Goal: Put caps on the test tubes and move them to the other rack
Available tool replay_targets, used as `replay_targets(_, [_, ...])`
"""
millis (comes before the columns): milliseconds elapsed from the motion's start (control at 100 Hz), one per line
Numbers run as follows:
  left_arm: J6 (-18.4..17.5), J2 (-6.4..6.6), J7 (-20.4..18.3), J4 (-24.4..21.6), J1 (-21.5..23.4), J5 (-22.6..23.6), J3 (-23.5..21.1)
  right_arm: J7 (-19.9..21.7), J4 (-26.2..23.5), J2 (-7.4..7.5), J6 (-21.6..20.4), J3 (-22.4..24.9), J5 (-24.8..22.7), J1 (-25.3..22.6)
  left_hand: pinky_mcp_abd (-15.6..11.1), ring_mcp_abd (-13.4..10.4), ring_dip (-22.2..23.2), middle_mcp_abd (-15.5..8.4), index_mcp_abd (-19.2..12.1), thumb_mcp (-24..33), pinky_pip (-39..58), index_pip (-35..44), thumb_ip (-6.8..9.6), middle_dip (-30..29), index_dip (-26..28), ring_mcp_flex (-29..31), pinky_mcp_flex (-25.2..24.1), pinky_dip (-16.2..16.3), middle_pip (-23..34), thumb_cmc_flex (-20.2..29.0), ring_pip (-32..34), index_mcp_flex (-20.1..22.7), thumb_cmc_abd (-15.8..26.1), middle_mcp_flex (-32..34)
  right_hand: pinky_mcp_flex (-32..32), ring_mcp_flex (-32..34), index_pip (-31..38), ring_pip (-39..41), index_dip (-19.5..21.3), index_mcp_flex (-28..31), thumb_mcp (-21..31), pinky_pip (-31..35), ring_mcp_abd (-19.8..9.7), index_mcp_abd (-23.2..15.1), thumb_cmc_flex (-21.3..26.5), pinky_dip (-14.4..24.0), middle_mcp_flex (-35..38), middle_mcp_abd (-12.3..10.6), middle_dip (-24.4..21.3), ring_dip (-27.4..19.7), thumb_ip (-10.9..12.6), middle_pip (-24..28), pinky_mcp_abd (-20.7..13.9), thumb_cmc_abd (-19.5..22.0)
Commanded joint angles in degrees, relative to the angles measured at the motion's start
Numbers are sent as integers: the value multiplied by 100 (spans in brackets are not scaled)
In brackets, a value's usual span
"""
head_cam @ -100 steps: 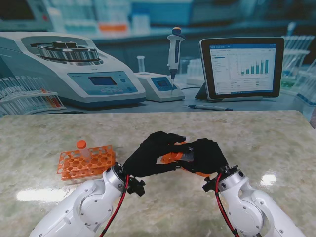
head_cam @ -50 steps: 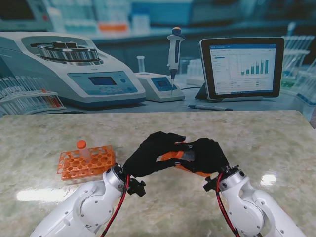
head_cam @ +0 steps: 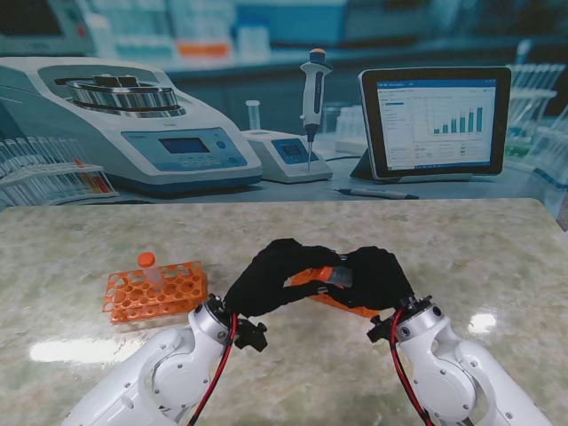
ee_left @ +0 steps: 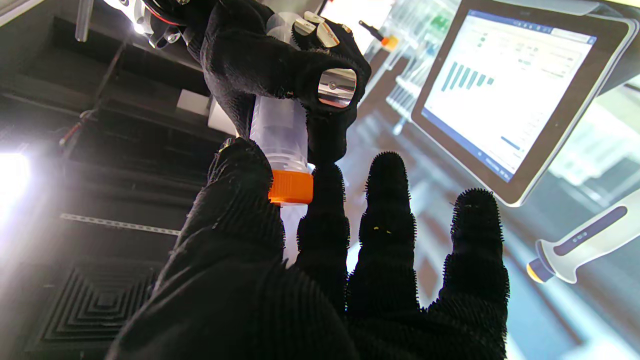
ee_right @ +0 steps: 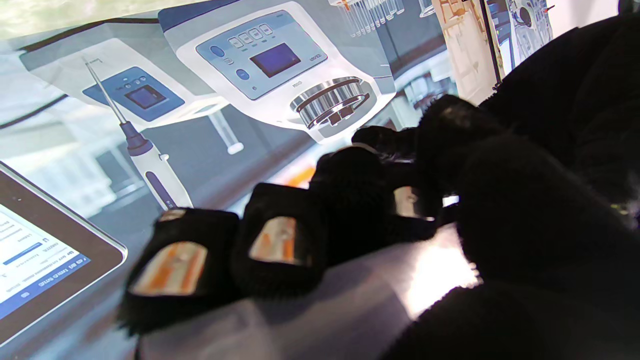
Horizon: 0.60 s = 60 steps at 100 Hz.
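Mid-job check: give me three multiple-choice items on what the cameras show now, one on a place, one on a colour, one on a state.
1. Where does the orange rack sit?
A. robot's left of the hands
B. robot's right of the hands
C. on the tablet

2. What colour is the cap on the held tube?
A. blue
B. orange
C. white

3. What is the right hand doing?
A. resting open on the table
B. gripping the tube body
C. holding the pipette

Key: 1 A, the stand view shows it left of both hands. 2 B, the left wrist view shows an orange cap beside the left hand's fingers. 3 B, its fingers wrap the clear tube.
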Motion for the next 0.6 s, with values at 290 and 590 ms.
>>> replay_targets(290, [268,-81,263,87,-17,73,81,-39,-99,-34,-19,-15,22,-41,182,-67,716,72,170,664,843,698,284,629,145,1186,447,27,71,1129,935,926,45,1336,402,128,501,1187,251,249,85,1754,-812,-292,193,319,311,160,120,439,41,86,-489,272])
replay_targets(590, [377,-137,480,171,-39,73,136,-96,-103,-44,-38,-9,20,-51,242,19,733,185,151,761,1061,1266,287,470,362,1741,714,-44,-32,1102,1076,1396,-278,1800,402,128,499,1186,252,243,85,1754,-815,-295,195,319,311,152,118,439,41,85,-489,274])
